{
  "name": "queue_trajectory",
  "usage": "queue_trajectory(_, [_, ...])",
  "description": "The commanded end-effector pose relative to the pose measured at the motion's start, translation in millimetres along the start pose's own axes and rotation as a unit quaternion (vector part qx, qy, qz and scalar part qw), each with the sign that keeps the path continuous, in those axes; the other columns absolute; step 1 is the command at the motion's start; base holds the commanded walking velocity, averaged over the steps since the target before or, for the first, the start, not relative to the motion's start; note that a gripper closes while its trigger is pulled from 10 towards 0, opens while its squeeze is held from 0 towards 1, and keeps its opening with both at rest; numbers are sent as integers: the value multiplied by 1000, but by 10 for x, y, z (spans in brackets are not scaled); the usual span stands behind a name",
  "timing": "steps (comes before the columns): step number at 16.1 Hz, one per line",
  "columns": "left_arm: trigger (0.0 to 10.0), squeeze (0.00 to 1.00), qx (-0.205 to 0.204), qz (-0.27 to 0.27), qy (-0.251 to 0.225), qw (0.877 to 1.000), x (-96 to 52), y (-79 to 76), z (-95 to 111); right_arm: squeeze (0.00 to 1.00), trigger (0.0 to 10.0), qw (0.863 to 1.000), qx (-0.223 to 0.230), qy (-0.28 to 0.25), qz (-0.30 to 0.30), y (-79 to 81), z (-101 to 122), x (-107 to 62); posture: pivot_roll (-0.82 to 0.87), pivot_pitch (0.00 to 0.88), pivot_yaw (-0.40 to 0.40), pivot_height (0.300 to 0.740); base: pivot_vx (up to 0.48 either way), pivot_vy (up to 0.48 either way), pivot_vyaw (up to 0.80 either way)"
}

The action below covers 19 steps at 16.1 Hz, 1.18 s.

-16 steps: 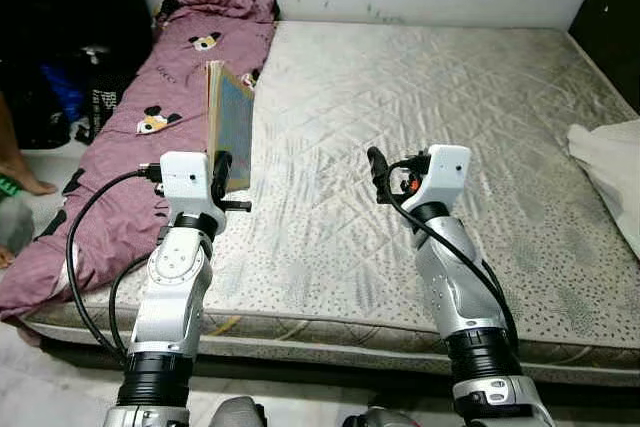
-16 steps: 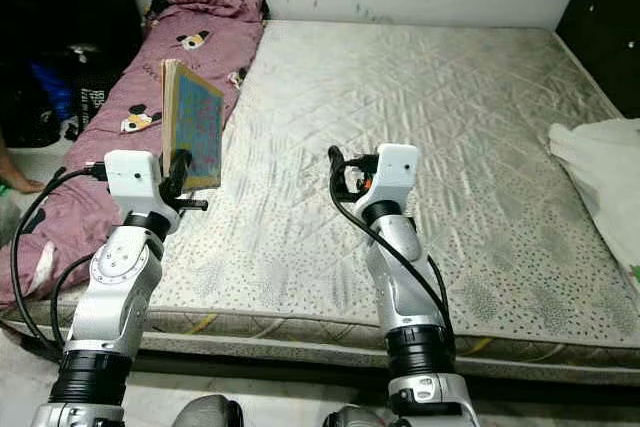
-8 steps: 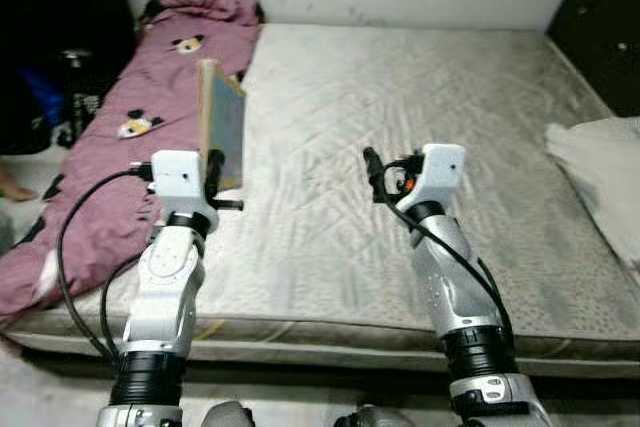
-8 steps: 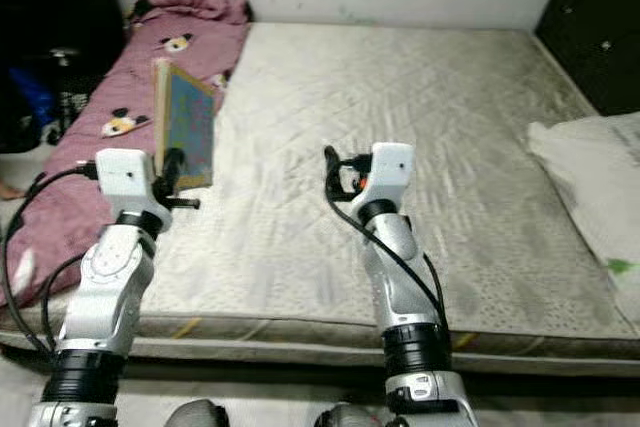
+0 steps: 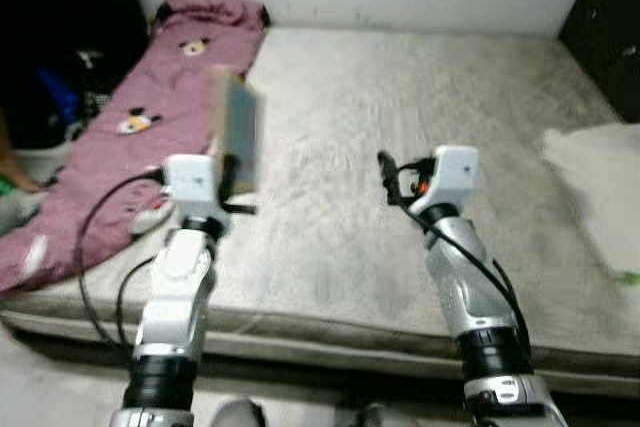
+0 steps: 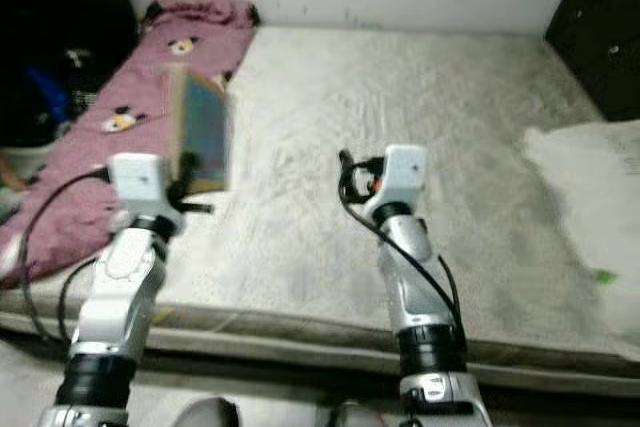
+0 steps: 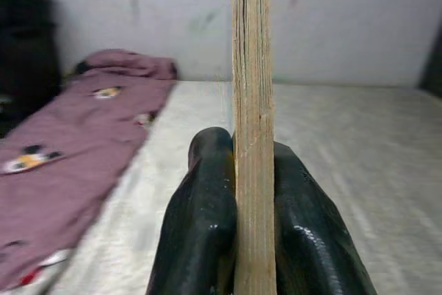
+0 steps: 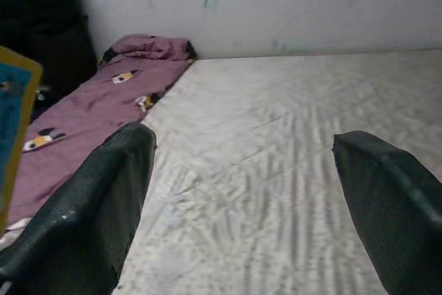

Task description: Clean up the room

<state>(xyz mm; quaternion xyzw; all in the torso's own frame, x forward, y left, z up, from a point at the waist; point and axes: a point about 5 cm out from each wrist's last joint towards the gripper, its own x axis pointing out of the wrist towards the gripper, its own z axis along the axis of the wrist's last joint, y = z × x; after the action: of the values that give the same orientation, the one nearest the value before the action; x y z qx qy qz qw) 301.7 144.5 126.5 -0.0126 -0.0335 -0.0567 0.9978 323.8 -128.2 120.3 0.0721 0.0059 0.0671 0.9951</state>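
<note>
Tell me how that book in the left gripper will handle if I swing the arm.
The book stands upright, pinched at its lower edge by the left gripper, so it may lever or slip. It looks thin and fairly stiff, probably light. Pages could fan open.

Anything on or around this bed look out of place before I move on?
The purple blanket is bunched along the mattress's left edge, sagging over the side. A crumpled white cloth overhangs the right edge. The left gripper holds a book upright.
</note>
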Motion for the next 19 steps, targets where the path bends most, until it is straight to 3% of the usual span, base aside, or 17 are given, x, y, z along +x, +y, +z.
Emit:
queue_trajectory(1, [10000,0,4,14,-20,1000,12,87,94,0,10000,1000,3,-5,14,87,26,26,-85,0,4,740,0,-285,0])
queue_trajectory(6, [10000,0,3,13,-20,1000,9,76,95,0,10000,1000,2,-4,14,84,21,19,-87,0,2,740,0,-285,0])
queue_trajectory(9, [10000,0,-19,14,-33,999,7,64,112,0,10000,1000,1,-3,15,76,18,17,-88,0,1,740,0,0,0])
queue_trajectory(13, [10000,0,-8,-10,-40,999,-5,37,128,0,10000,1000,4,-1,13,69,11,17,-89,0,-2,740,0,0,0])
queue_trajectory(19, [10000,0,-11,-18,-44,999,-9,24,131,0,10000,1000,6,1,11,62,6,19,-89,0,-3,740,325,0,-342])
